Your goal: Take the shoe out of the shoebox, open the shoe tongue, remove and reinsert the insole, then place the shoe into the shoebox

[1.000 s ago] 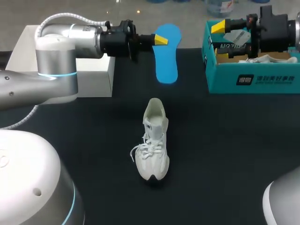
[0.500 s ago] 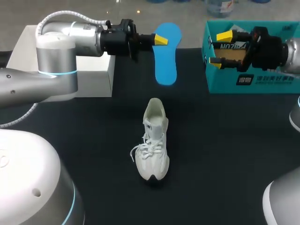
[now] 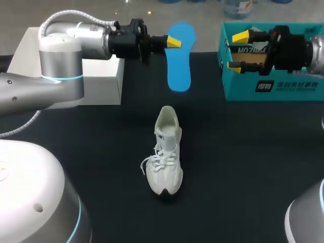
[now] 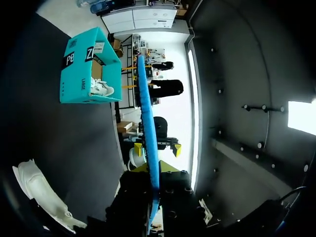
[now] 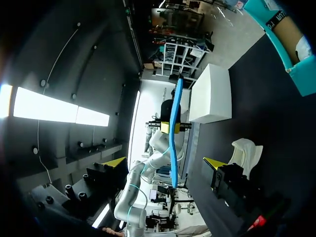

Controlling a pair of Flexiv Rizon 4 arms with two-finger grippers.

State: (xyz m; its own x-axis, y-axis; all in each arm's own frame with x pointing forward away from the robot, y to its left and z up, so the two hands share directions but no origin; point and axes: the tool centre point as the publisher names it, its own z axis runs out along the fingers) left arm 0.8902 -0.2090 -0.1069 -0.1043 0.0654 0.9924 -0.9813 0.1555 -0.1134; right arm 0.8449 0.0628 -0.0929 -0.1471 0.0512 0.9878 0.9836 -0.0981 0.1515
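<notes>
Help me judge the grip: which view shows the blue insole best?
The head view: the blue insole shows its broad face, with the left gripper clamped on its edge. Both wrist views show it only edge-on, as a thin blue strip, near in the left, far off in the right.

Open mat (image 3: 243, 167) all round shoe (image 3: 165, 152) — shoebox (image 3: 273, 88), white box (image 3: 104, 86) at far corners.
</notes>
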